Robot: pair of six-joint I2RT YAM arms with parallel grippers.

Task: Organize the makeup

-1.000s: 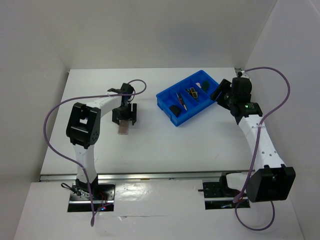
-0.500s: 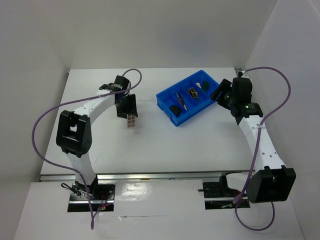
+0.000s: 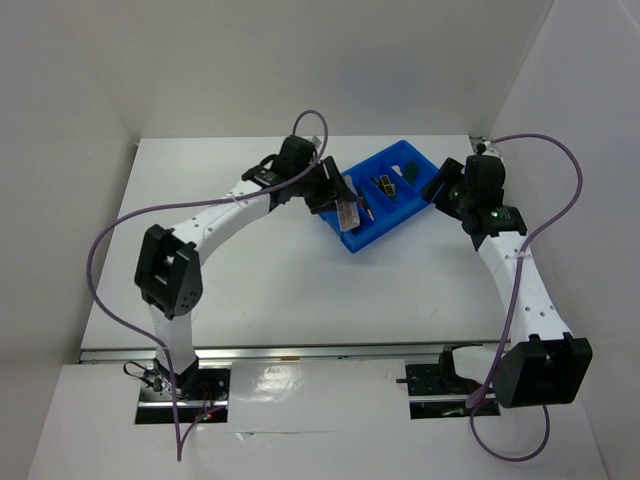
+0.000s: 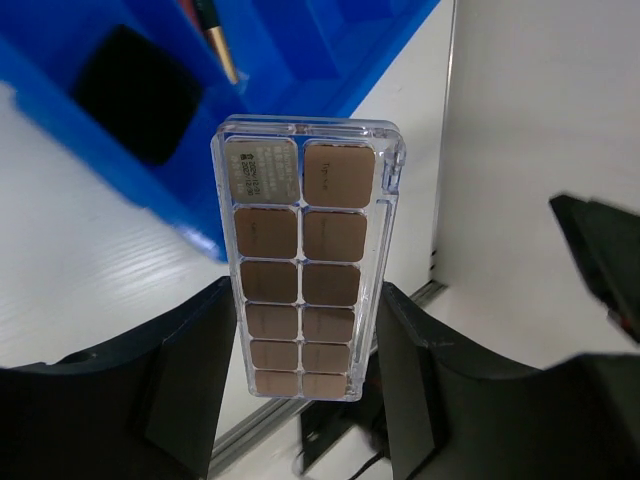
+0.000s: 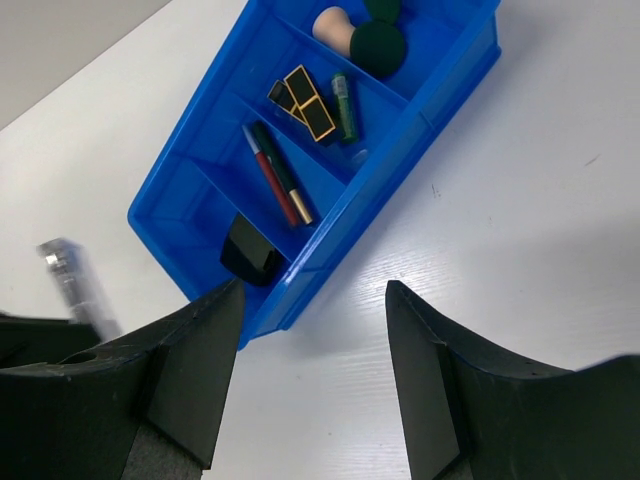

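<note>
L gripper [image 4: 305, 352]: jaws clenched on the eyeshadow palette [image 4: 305, 255], one finger on each long edge, contact at the lower third. The rest of the case projects past the fingertips w/o support. Position: top view puts the palette in the air at the left end of the blue tray [image 5: 385, 185], approx. over the end compartment that holds the black compact [image 5: 250, 255]. Whether it sits fully inside the rim line cannot be told. R gripper [image 5: 312, 330]: jaws released, nothing between them, hovering over the surface [image 3: 300, 290] just beside the tray, on the side away from the L arm. Tray contents per R wrist view: two pencils [image 5: 280, 185] in the next compartment, lipsticks [image 5: 305, 100] and a green tube [image 5: 343, 105] in the one after, sponges [image 5: 375, 40] at the far end. Handling est.: the palette is a flat, stiff clear-plastic case w/ two columns of brown pans. It is likely light, so the end grip should carry it w/o sag. Faces and edges look smooth and glossy, so expect slip if clamp force is low or the wrist swings fast. Pressed powder cracks on impact: lower it, do not drop it. Best hold is across the narrow width on the long edges, as now. Avoid the broad faces, where a squeeze may flex the lid onto the pans. Next step, judged: tilt the free end into a compartment w/ room, seat it, then release. Risk: the long case may bridge a divider and sit proud.
</note>
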